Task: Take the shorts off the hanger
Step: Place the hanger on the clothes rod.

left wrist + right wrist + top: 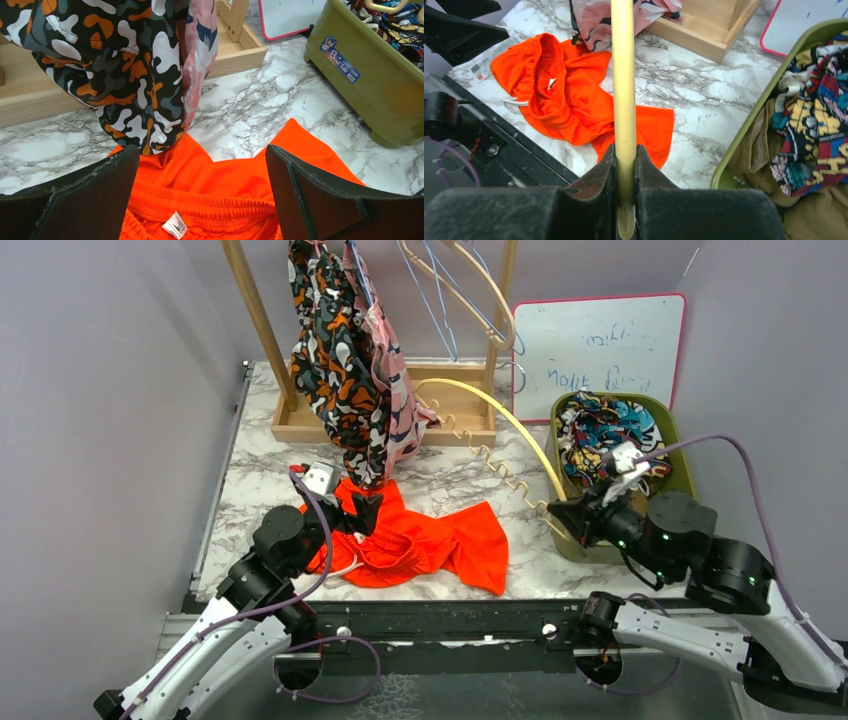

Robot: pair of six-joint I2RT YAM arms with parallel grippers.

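Observation:
Bright orange shorts (420,545) lie crumpled on the marble table (250,490), waistband and label up (200,200). My left gripper (362,510) hovers wide open high above their waistband, holding nothing (202,190). A pale yellow hanger (510,425) arcs over the table. My right gripper (565,512) is shut on the hanger's end (624,100). Black-orange-white blotch shorts (335,360) and pink print shorts (395,390) hang from the wooden rack (400,420), their hems near the orange pair.
An olive tub (680,475) at the right holds multicolour print shorts (600,435) and tan fabric (764,155). Empty hangers (470,290) hang on the rack. A whiteboard (600,345) leans against the back wall.

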